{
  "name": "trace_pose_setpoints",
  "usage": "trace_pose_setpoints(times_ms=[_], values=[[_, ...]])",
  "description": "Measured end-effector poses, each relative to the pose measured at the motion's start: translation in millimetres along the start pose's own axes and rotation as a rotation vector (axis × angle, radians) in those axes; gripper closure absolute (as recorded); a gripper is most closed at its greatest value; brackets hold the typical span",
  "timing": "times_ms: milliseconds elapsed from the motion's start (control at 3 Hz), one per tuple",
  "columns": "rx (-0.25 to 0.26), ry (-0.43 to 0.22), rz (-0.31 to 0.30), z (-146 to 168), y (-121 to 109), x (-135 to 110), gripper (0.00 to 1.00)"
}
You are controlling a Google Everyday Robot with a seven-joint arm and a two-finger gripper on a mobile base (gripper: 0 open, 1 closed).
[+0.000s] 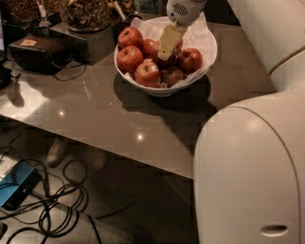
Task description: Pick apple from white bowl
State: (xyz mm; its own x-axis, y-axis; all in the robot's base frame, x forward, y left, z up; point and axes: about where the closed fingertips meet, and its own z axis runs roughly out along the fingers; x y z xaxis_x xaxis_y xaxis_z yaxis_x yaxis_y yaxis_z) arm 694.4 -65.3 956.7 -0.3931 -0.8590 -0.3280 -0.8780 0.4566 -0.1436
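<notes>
The white bowl [163,90], lined with crinkled white paper, stands at the back of the grey table [109,119]. It holds several glossy dark-red apples, among them one at the far left [130,36], one at the front [147,74] and one at the right [190,59]. My gripper [168,44] reaches down from above into the middle of the bowl. Its pale tip sits among the apples, against a dark-red apple [167,60] that it partly hides.
A black box [40,52] with cables and jars of snacks [86,14] stand at the table's back left. My white arm shell [252,171] fills the right foreground. Cables and a blue device [16,183] lie on the floor below the table's front edge.
</notes>
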Motion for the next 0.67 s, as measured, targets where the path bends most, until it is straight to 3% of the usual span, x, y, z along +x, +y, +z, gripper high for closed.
trace_pose_setpoints(times_ms=[667], values=[[-0.040,0.018,-0.015,10.9,15.1,2.2,0.32]])
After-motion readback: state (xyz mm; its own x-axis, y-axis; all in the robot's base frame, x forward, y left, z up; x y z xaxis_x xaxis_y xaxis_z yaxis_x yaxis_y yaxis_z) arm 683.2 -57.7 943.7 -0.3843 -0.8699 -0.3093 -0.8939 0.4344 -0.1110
